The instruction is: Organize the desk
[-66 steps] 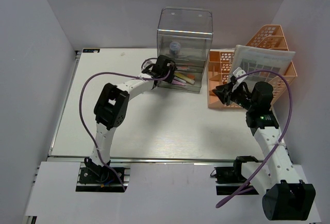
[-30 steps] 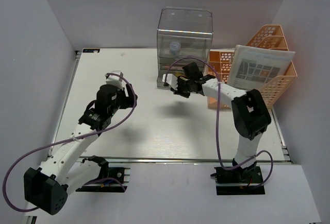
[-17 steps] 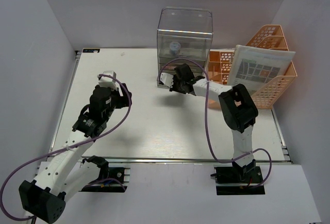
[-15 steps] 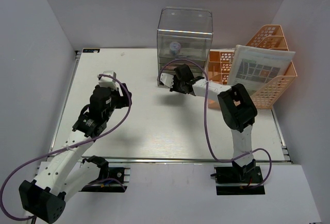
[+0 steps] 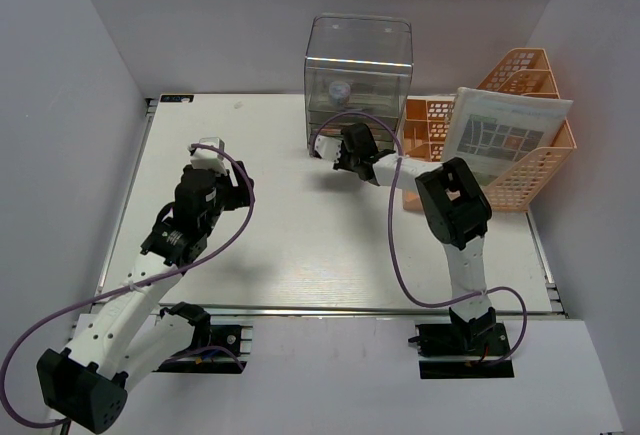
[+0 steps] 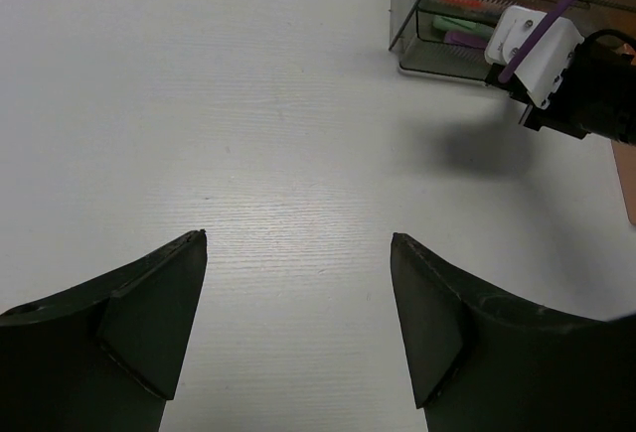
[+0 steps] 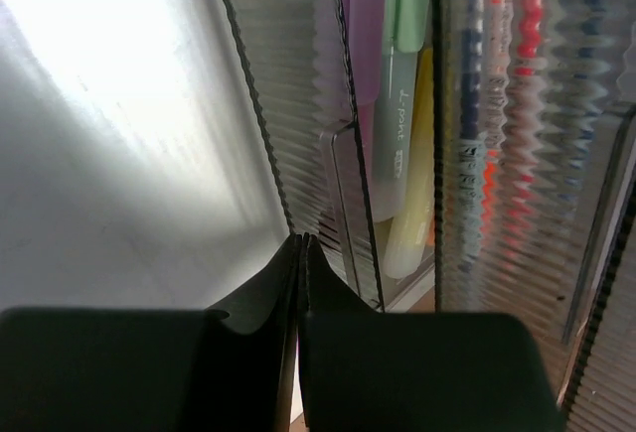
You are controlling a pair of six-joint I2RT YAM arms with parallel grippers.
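The desk is a white tabletop with a metal rail along its front. My left gripper hovers over its left middle, open and empty; the left wrist view shows its jaws wide apart over bare surface. My right gripper is shut and empty. Its tips sit against the lower drawer front of the clear drawer box. Purple, green and yellow highlighters and pens lie behind the ribbed drawer front. The right gripper also shows in the left wrist view.
An orange mesh tray rack stands at the back right, with a printed sheet leaning in it. A small blue-white object sits inside the box's upper part. White walls close in the back and both sides.
The left arm drew back from the drawer box to the desk's left. The right gripper swung from the rack to the box front and edged closer. The pulled-out drawer now sits further in.
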